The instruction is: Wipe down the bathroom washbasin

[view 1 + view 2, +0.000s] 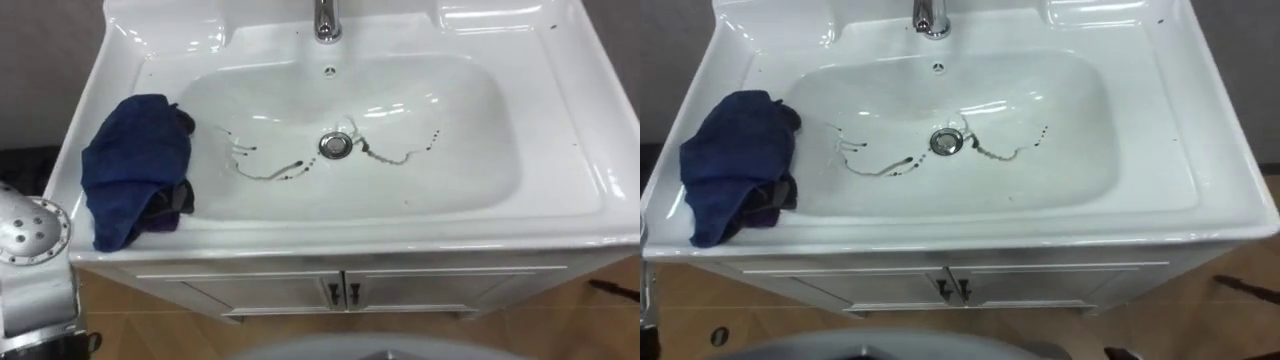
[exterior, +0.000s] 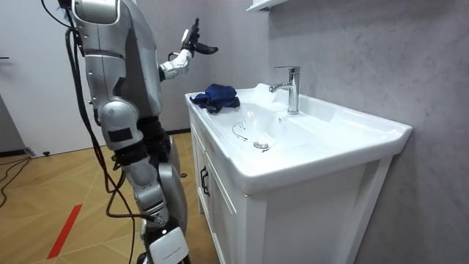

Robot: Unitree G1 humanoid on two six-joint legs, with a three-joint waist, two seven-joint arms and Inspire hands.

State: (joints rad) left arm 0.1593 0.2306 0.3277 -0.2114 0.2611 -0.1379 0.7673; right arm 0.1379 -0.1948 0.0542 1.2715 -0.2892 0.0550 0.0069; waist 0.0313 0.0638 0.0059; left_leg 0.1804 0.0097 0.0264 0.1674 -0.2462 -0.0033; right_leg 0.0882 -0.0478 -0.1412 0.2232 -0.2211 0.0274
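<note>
Surface: a white basin sits on a white cabinet with 2 doors. The cabinet stands against a grey wall on a wood-pattern floor. A chrome tap rises at the back rim, and a metal drain lies at the centre of the bowl.

Condition: thin dark streaks run across the bowl on both sides of the drain.

Cloth: 1 dark blue cloth lies bunched on the basin's left ledge. Its inner edge hangs over the lip toward the bowl.

Robot: it stands upright at the front of the cabinet, facing the basin.

Left hand: raised in the air above and behind the cloth, well apart from it. The fingers are straight and spread and hold nothing.

Right hand: low at the hip. Its state cannot be told.
</note>
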